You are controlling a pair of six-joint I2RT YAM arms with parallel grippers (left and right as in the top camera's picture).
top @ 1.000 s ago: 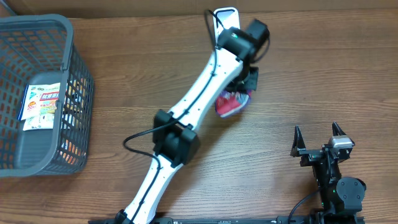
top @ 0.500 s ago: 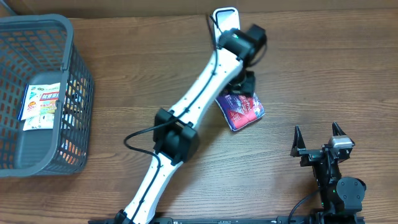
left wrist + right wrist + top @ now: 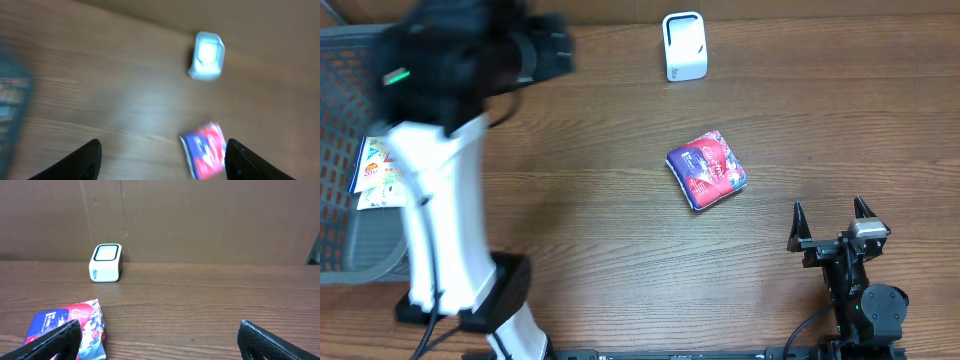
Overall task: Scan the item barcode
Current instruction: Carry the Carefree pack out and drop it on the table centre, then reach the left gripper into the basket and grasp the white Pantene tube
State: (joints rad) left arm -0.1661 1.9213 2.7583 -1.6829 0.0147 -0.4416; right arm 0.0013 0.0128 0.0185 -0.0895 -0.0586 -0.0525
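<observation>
The item, a red and purple packet (image 3: 707, 170), lies flat on the wooden table with nothing touching it. It also shows in the left wrist view (image 3: 205, 150) and the right wrist view (image 3: 70, 325). A white scanner (image 3: 684, 46) stands at the back of the table, beyond the packet (image 3: 206, 56) (image 3: 106, 262). My left gripper (image 3: 162, 162) is open and empty, high above the table; its arm (image 3: 450, 150) is a blur at the left, over the basket. My right gripper (image 3: 833, 222) (image 3: 160, 340) rests open and empty at the front right.
A grey mesh basket (image 3: 350, 240) sits at the left edge, holding a white printed packet (image 3: 385, 170) and other goods. A brown cardboard wall (image 3: 200, 220) backs the table behind the scanner.
My left gripper opened and let go of the packet, which now lies on the table. The left arm then swung fast to the left, toward the basket. The right arm has not moved.
</observation>
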